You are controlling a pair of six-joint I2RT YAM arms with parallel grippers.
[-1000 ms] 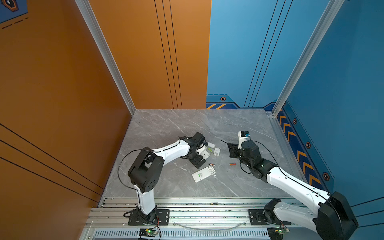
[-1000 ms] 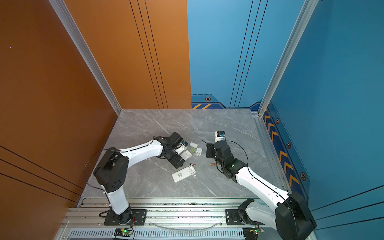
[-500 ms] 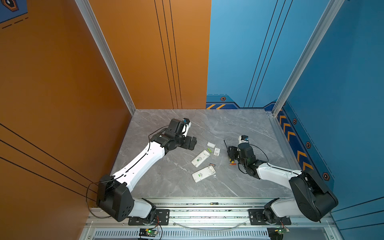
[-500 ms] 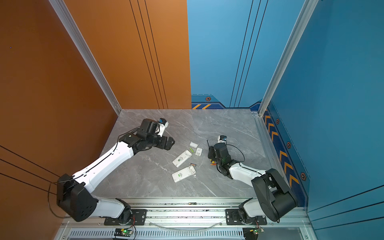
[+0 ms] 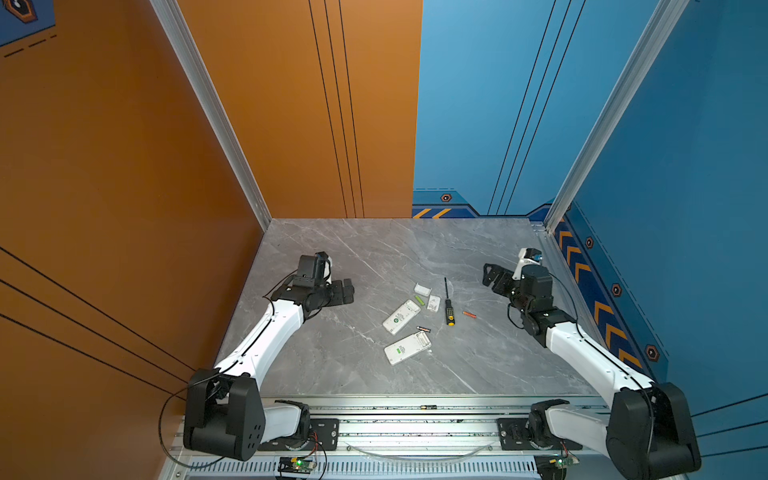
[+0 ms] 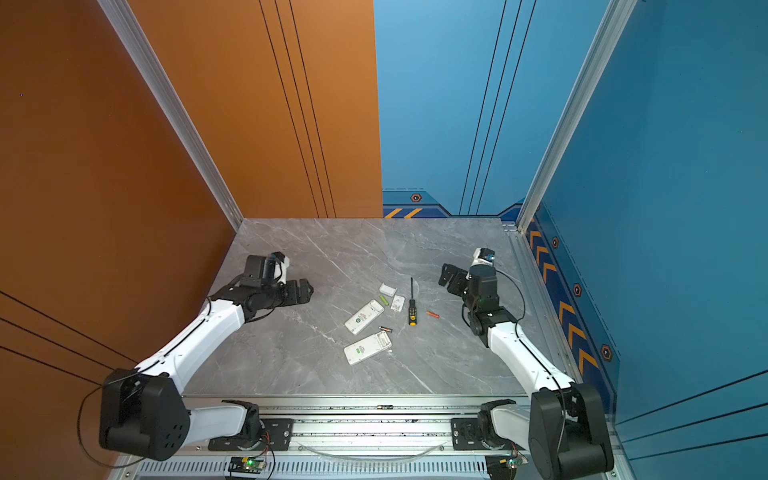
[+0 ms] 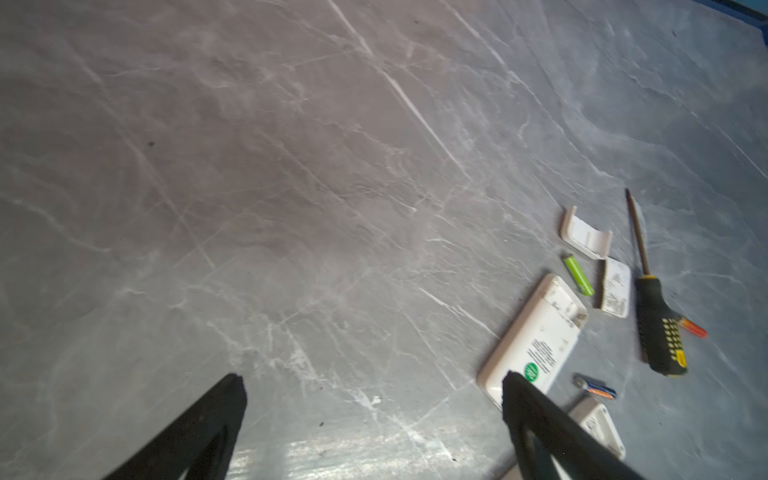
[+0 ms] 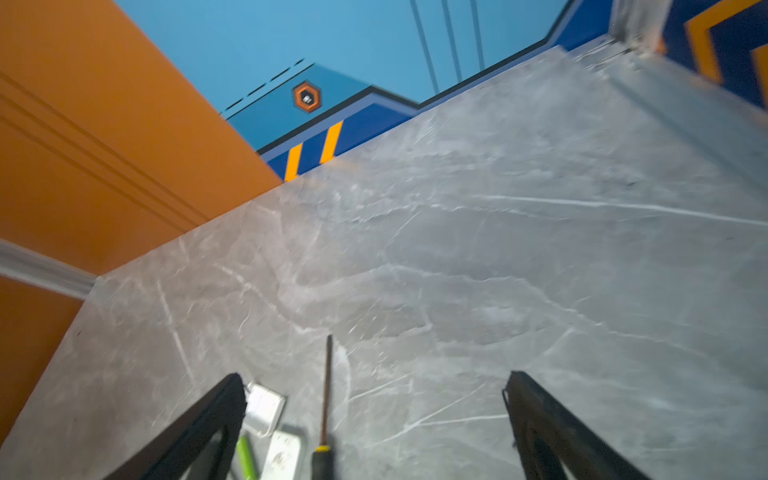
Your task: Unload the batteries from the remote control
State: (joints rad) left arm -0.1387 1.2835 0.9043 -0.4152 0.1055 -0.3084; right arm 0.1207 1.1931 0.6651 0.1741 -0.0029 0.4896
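Note:
Two white remotes [image 5: 401, 317] [image 5: 407, 348] lie back-up in the middle of the table, seen in both top views. Loose batteries lie around them: a green one [image 5: 419, 300] [image 7: 577, 274], a black one [image 5: 424, 329] [image 7: 594, 386] and an orange-red one [image 5: 469, 315] [image 6: 432, 314]. My left gripper [image 5: 348, 291] [image 7: 372, 378] hangs open and empty, left of the remotes. My right gripper [image 5: 492, 276] [image 8: 374, 376] is open and empty too, right of the orange-red battery.
A black-and-yellow screwdriver [image 5: 448, 305] [image 8: 328, 390] lies between the remotes and the orange-red battery. Two small white covers [image 5: 422, 288] [image 5: 433, 303] sit behind the remotes. A small dark cylinder [image 5: 428, 407] lies on the front rail. Walls close in on both sides.
Both arms have drawn back from the remotes, the left one to the left and the right one to the right. The right gripper has opened, and the screwdriver it held now lies free on the table.

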